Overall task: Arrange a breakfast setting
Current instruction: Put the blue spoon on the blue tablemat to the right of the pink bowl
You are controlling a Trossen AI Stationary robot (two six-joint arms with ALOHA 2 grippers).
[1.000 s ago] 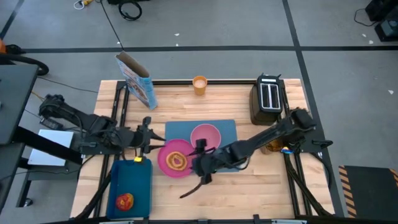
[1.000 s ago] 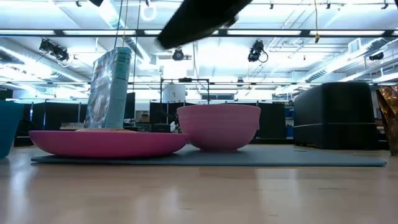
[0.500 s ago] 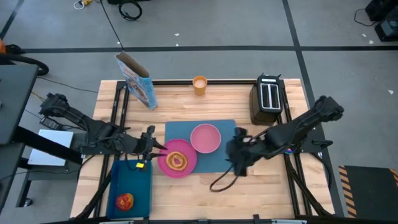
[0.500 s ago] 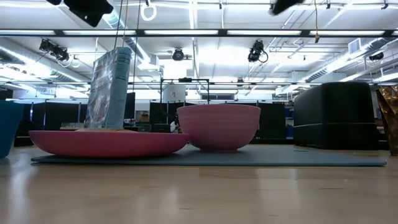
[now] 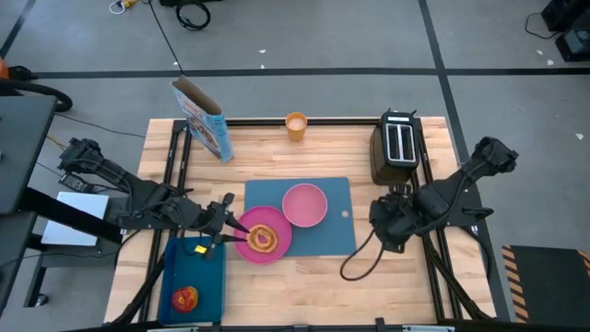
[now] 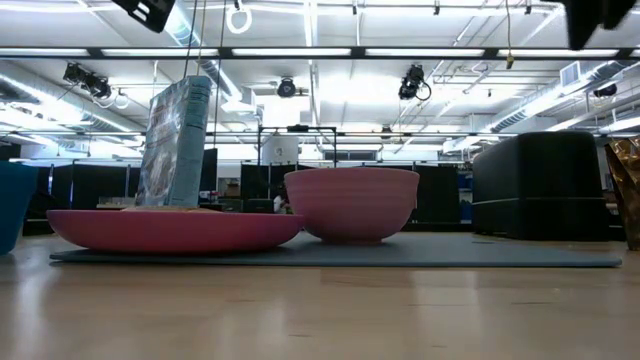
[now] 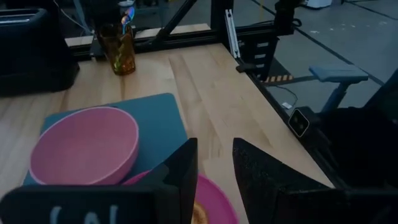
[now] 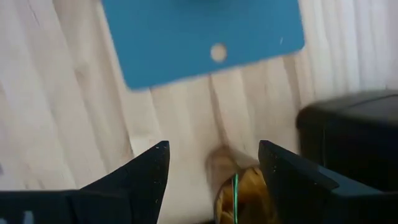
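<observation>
The blue placemat [image 5: 323, 231] lies at the table's middle. The pink bowl [image 5: 304, 204] stands on it. The pink plate [image 5: 251, 244] rests partly on its left end, and the toast [image 5: 263, 239] lies on the plate. The orange cup [image 5: 295, 125] and the upright cereal box [image 5: 201, 118] stand at the far edge. The apple [image 5: 185, 297] lies on the dark-blue tray [image 5: 195, 269]. A blue-purple handle, seemingly the spoon [image 7: 126, 12], stands in an amber glass [image 7: 120, 48]. My left gripper [image 5: 230, 231] is open and empty above the plate's left rim. My right gripper [image 5: 385, 227] is open and empty right of the placemat.
The black toaster [image 5: 397, 146] stands at the far right, and the amber glass [image 8: 241, 185] is just near of it, close to my right gripper. A black cable [image 5: 355, 263] hangs from my right gripper over the wood near the placemat's right end. Bare wood runs along the near edge.
My right gripper has drawn back from beside the plate toward the table's right edge, past the placemat. My left gripper has moved toward the near edge, up to the plate's left rim. Plate, bowl and placemat have stayed put.
</observation>
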